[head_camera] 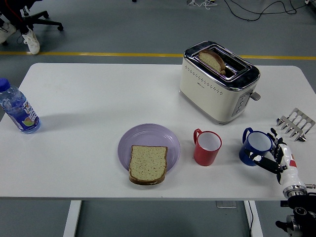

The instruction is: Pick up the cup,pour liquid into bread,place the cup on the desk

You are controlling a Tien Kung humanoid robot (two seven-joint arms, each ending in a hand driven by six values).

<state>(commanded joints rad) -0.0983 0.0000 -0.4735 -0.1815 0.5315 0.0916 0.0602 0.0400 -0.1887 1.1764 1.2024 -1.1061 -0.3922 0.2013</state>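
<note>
White and bare along its near edge, the surface [74,182] carries everything in a loose row. At about four o'clock, the right hand [276,155] comes in low from the lower right corner, its dark fingers [261,159] spread around the right side of the blue cup [255,146], touching or nearly so; whether they have clamped on it I cannot tell. The blue cup stands upright with its handle turned away to the left, leaving the plain wall free for such a side grasp. Just left of it sits a red cup [207,147], and further left, near six o'clock, the bread [147,164] lies flat on a purple plate [148,136], placed to catch a pour. Farther off, a toaster [217,81] holds another slice at one o'clock, a bottle [18,110] at nine.
</note>
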